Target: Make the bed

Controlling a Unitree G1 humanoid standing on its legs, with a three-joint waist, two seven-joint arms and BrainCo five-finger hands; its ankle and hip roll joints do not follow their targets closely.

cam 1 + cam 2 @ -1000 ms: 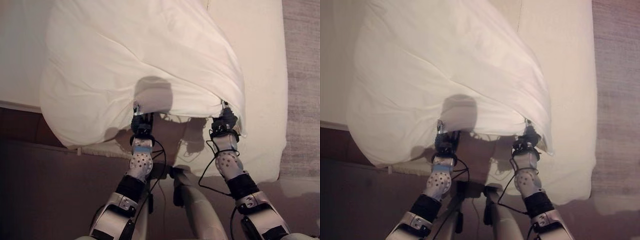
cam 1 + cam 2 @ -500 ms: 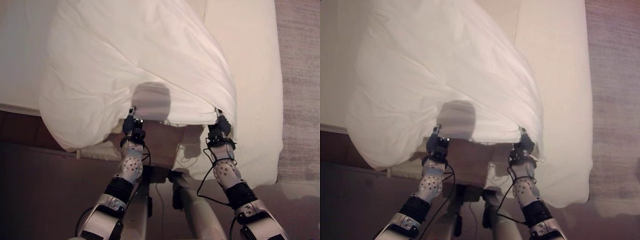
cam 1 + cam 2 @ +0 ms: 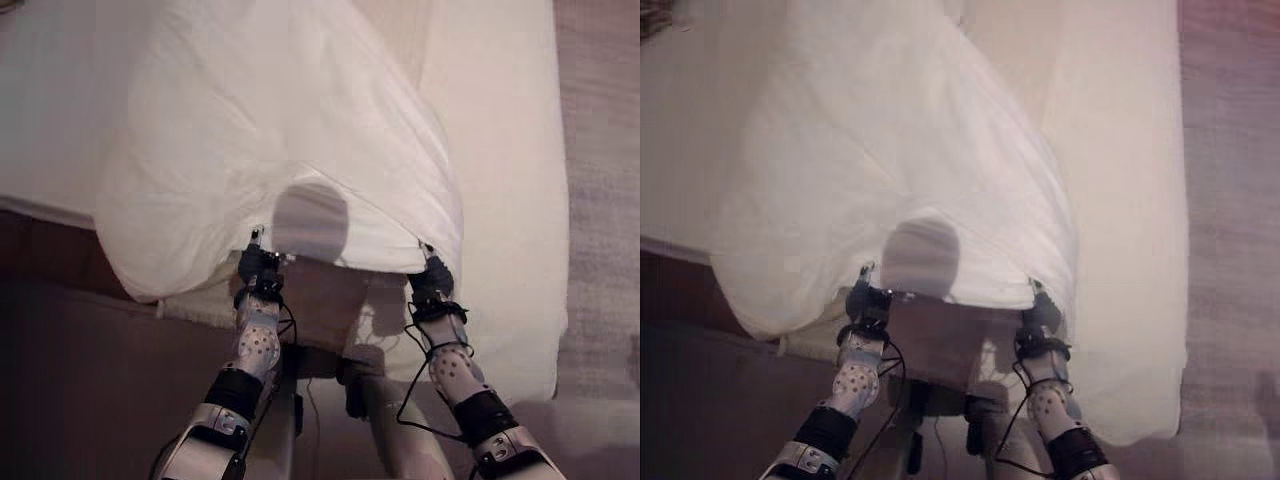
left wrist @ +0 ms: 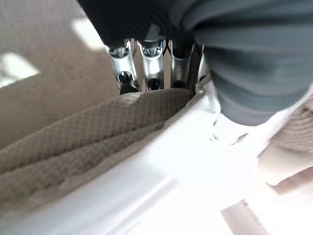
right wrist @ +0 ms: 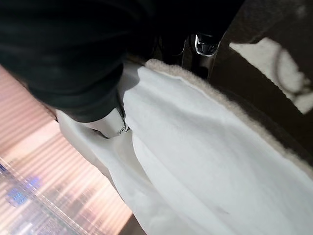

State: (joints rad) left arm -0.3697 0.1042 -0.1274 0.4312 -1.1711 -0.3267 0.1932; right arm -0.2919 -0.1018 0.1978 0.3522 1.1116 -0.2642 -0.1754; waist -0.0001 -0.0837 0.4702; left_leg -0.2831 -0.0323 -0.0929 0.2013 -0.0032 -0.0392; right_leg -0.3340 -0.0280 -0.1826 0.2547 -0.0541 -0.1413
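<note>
A white duvet (image 3: 270, 130) billows over the bed (image 3: 500, 150), lifted along its near edge. My left hand (image 3: 258, 268) grips that edge left of centre, and my right hand (image 3: 430, 278) grips it further right. The cloth between them hangs as a raised hem, with a brown textured underside showing (image 3: 330, 300). In the left wrist view my fingers (image 4: 151, 63) curl over the folded hem, white cloth and beige knit lining (image 4: 83, 142) together. In the right wrist view the white cloth (image 5: 205, 161) with its fleecy edge runs through my right hand's closed fingers (image 5: 203, 46).
The bare cream mattress sheet (image 3: 520, 100) lies to the right of the duvet. A grey carpeted floor (image 3: 605, 150) runs along the bed's right side. Dark floor (image 3: 70, 360) lies at the bed's near left edge.
My left hand has closed on the duvet edge and risen a little, while my right hand has stayed closed. The camera view has shifted slightly up the bed.
</note>
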